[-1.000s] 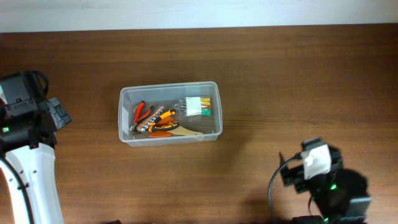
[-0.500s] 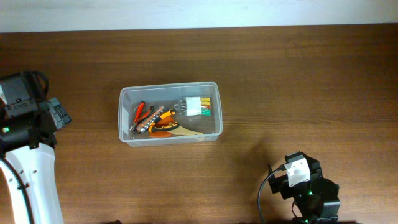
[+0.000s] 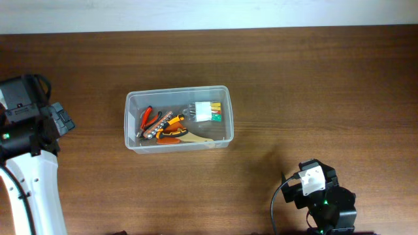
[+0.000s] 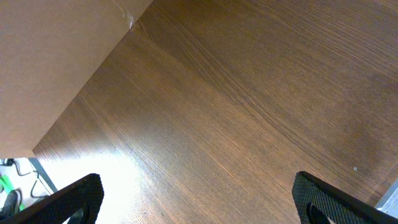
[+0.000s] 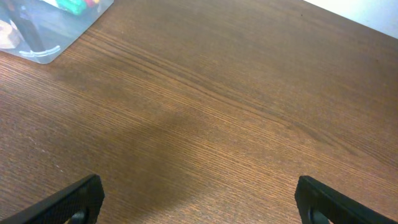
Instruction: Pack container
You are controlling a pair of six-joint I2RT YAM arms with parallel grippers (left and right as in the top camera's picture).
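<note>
Container: you have the clear container (image 3: 177, 90) standing upright on the table (image 3: 313, 85), left of centre in the overhead view, with its long side running left to right.
Contents: inside it you can see red-handled pliers (image 3: 148, 119) at the left end. An orange-and-black tool (image 3: 171, 121) lies just beside them, and a block of white, green and orange pieces (image 3: 208, 112) sits towards the right end.
Right wrist view: only one rounded corner of the container (image 5: 43, 55) shows, at the top left.
Right gripper: your right gripper (image 5: 198, 198) has its jaws spread wide and holds nothing; only bare wood lies between the fingertips (image 5: 78, 198).
Right arm: it sits at the bottom right in the overhead view (image 3: 320, 196), well apart from the container.
Left gripper: your left gripper (image 4: 198, 200) is likewise fully spread and empty, over bare wood.
Left arm: it sits at the far left edge (image 3: 29, 124), apart from the container.
</note>
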